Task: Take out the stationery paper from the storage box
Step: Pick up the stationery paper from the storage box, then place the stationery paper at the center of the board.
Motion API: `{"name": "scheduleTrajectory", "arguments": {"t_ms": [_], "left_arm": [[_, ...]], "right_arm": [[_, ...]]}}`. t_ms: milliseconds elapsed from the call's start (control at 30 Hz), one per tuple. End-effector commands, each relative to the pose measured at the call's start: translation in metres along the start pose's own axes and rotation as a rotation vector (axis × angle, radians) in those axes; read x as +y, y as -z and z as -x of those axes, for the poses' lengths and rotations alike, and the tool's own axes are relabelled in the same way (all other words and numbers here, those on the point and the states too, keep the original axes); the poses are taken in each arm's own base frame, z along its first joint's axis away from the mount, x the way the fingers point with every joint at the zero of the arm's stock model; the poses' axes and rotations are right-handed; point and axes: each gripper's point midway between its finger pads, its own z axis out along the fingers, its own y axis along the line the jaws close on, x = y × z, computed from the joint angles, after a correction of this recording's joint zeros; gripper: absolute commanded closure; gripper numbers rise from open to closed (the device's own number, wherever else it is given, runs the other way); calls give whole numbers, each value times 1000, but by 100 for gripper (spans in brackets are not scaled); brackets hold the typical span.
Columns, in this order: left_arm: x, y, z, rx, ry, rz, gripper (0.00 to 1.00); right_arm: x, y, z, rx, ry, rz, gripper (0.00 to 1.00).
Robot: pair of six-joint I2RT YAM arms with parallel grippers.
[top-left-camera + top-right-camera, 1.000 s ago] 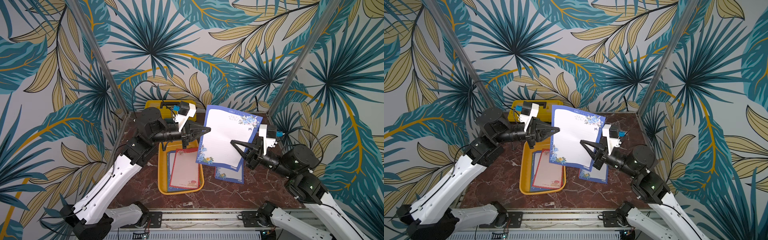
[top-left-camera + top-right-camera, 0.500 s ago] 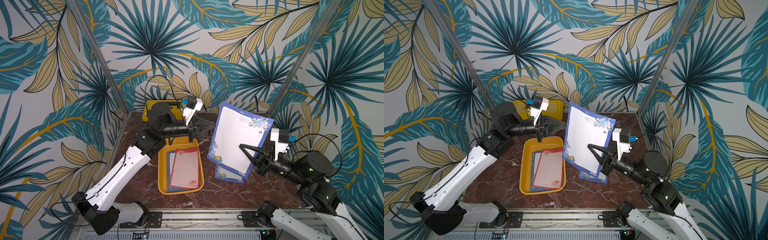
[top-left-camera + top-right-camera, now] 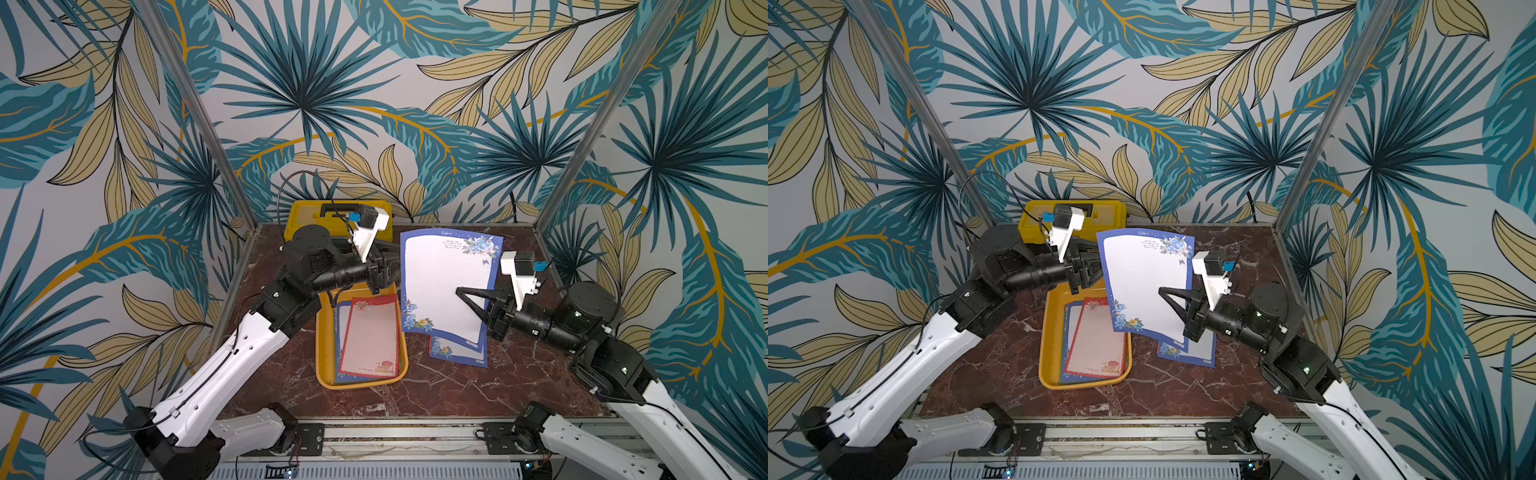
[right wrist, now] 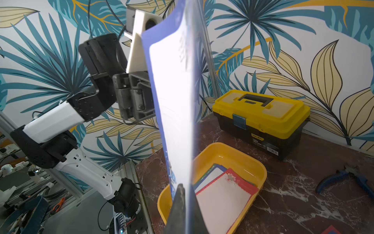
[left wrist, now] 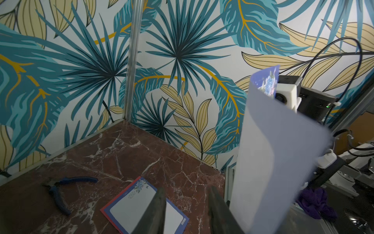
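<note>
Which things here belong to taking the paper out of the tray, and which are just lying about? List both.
Job: blue floral sheet in the right gripper; red-bordered sheet; storage box; sheets already out.
Lying about: toolbox; pliers.

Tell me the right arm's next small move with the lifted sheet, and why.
Probably lower the blue floral-bordered paper sheet onto the matching sheet lying on the brown marble table, beside the orange-yellow plastic tray: only the right claw pinches it; the left claw is open.

toolbox (image 3: 305,214) behind storage box (image 3: 323,353), stationery paper (image 3: 368,332) inside
</note>
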Motion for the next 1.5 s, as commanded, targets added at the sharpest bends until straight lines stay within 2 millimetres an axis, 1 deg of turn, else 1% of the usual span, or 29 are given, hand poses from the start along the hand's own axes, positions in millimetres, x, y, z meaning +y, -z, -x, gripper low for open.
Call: {"name": "scheduleTrajectory", "arguments": {"t_ms": [0,167,233,300,367,467,600,633,767,833,933,1033,1133,1200,1333,1467], "left_arm": [[10,30,18,-112,-63,160,58],[18,67,14,-182,-90,301,44],[23,74,10,-191,-93,341,44],[28,77,5,-190,-82,366,44],[36,76,-1,-180,-62,390,44],[50,69,-12,-153,-30,421,45],[84,61,-32,-110,52,523,47],[94,59,-39,-90,83,549,47],[124,57,-69,-23,185,608,48],[142,56,-88,13,226,651,49],[160,53,-113,69,290,680,49],[170,48,-134,126,347,687,50],[177,49,-146,154,374,705,51],[180,50,-153,162,388,720,51],[182,51,-159,170,407,724,51],[183,51,-164,178,417,725,51]], "right_arm": [[-4,-5,-4,26,30,-12,100],[-13,-19,-21,155,-10,-38,100],[-19,-20,-28,192,-21,-65,100],[-25,-19,-33,216,-30,-100,100],[-33,-17,-38,237,-45,-147,100],[-45,-14,-49,292,-63,-220,100],[-65,-9,-61,366,-93,-334,100],[-69,-7,-62,381,-105,-364,100],[-86,-1,-69,433,-157,-462,100],[-98,-1,-78,460,-201,-502,100],[-114,-7,-96,500,-305,-523,100],[-131,-12,-113,530,-403,-541,100],[-149,-11,-130,548,-529,-553,100],[-158,-12,-141,553,-594,-548,100],[-176,-14,-169,571,-715,-550,100],[-189,-19,-186,562,-808,-539,100]]}}
